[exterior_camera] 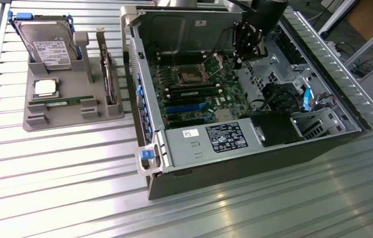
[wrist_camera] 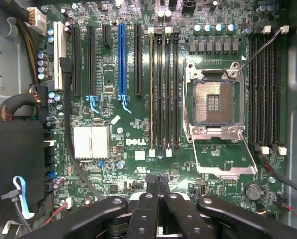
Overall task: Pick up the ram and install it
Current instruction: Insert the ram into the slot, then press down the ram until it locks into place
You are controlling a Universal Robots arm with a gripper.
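the robot's black gripper point(exterior_camera: 247, 45) hangs in the upper middle of the exterior frame, over the open grey metal computer case point(exterior_camera: 193, 148) and above the green motherboard point(exterior_camera: 196, 87). in the wrist view the fingertips point(wrist_camera: 157, 183) press together with no gap and nothing between them, so the gripper point(wrist_camera: 157, 181) is clenched on empty air, probably only to keep the fingers tucked in while the camera surveys the board.

the ram, a long thin green circuit-board stick point(exterior_camera: 64, 101), is well apart from it, lying in a slot of the grey plastic parts tray point(exterior_camera: 34, 121) at the left of the exterior frame, just below the square silver processor chip point(exterior_camera: 45, 87). the slot keeps it on edge so fingers can close on its faces. a silver hard drive in a blue frame point(exterior_camera: 47, 47) stands at the tray's upper end.

the wrist view looks straight down on the long black memory slots point(wrist_camera: 164, 92), just beside the open silver processor socket point(wrist_camera: 214, 102). i judge the ram not yet picked up.
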